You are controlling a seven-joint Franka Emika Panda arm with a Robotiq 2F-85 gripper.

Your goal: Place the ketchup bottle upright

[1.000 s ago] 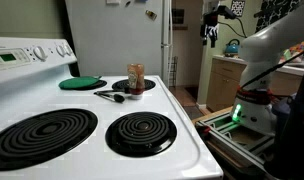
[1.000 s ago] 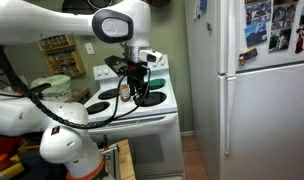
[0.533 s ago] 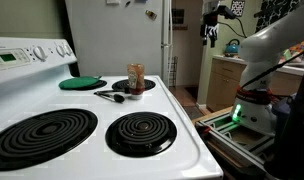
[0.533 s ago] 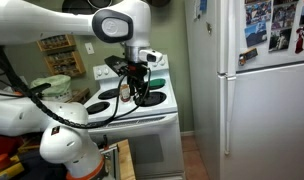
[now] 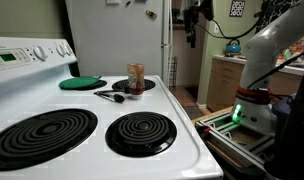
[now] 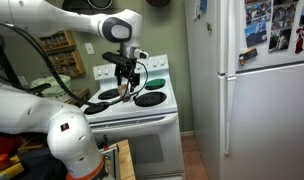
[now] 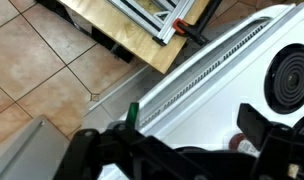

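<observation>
The ketchup bottle (image 5: 135, 78) is a small reddish-brown bottle with a pale label. It stands upright at the back of the white stove top (image 5: 182, 120), beside a black utensil (image 5: 110, 96). My gripper (image 5: 192, 30) hangs high in the air over the stove's front edge, well above the bottle. In an exterior view it hovers above the stove (image 6: 126, 85). In the wrist view the jaws (image 7: 192, 125) are spread apart with nothing between them, and a bit of the bottle (image 7: 238, 145) shows far below.
A flat green round disc (image 5: 82, 82) lies at the back of the stove. Two coil burners (image 5: 140, 132) take up the front. A white fridge (image 6: 262, 90) stands next to the stove. Metal framing and my base (image 5: 254, 112) are on a wooden table top beside it.
My gripper has swung sideways toward the stove and now hangs over it. The bottle, disc and utensil have not moved.
</observation>
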